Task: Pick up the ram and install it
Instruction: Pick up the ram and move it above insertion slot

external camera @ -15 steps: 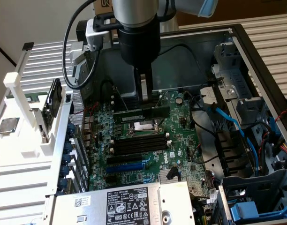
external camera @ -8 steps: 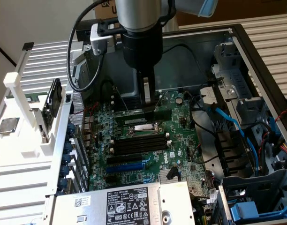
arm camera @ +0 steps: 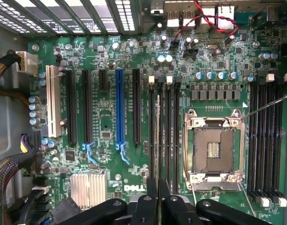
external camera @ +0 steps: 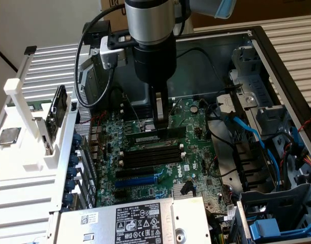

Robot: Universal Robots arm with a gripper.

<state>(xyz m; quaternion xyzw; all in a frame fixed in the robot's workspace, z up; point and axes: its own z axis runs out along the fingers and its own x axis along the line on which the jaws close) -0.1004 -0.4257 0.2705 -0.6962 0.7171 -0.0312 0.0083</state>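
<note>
Op: Gripper point(arm camera: 158, 185) sits closest to the wrist cam, black fingers point(arm camera: 150, 201) pinched on the ram point(arm camera: 157, 136). The stick is seen edge-on, running straight out from between them.

Rev: Seated?

Op: Not yet. The exterior view has it upright on its long edge, green face and white label showing, held above the memory slots point(external camera: 151, 155). The other black slots lie between it and the blue slot point(external camera: 140, 181).

Rev: Alignment?

Op: Parallel to the slots, above the bank. The wrist view doesn't settle which slot exactly.

Rev: Around it?

Op: Processor socket point(arm camera: 213, 147) just beside the bank, metal frame, contacts showing. Second slot bank point(arm camera: 265, 140) past the socket. Heatsink point(arm camera: 88, 190) near the blue slot's end. Farther out:
- labelled silver box point(external camera: 130, 221) nearest the exterior camera
- blue cables point(external camera: 253, 136) on the exterior view's right
- white rack point(external camera: 23, 109) on the exterior view's left, well apart, with a silver chip point(external camera: 9, 136) lying on it
</note>
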